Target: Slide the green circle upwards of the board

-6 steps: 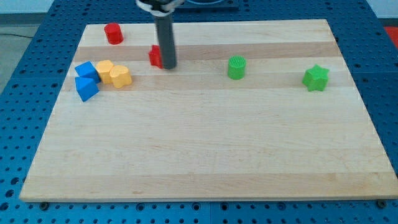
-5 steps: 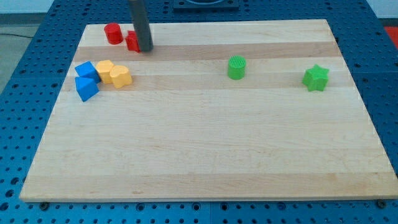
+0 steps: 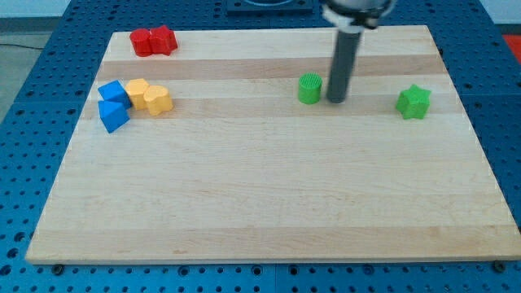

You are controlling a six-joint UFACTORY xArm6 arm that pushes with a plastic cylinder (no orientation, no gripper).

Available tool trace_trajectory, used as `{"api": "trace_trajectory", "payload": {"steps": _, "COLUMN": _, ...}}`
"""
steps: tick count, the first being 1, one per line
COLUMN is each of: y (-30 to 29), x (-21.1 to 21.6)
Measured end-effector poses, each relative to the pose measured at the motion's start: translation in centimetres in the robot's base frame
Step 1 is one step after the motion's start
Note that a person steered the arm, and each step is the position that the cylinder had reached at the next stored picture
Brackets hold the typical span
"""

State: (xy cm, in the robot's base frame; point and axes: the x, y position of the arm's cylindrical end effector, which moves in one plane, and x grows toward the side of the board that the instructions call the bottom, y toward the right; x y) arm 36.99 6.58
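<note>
Pale matt wooden board [image 3: 269, 187], ridged green circle [image 3: 309, 89], perforated blue table [image 3: 505, 98]

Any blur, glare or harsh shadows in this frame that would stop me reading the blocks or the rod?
Camera view: even, soft lighting, no glare on the wooden board; the green circle and green star are sharp with only faint shadows; the rod's top is slightly smeared at the view's top, yet my tip reads clearly, just right of the circle.
</note>
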Motion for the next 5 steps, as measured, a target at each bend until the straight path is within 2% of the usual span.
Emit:
{"api": "trace_trajectory", "payload": {"steps": 1, "y": -11.7, "x": -3.4}}
{"api": "trace_trajectory", "payload": {"steps": 2, "y": -12.6, "x": -5.6}}
{"api": "trace_trajectory", "payload": {"steps": 5, "y": -13.1, "x": -4.8}}
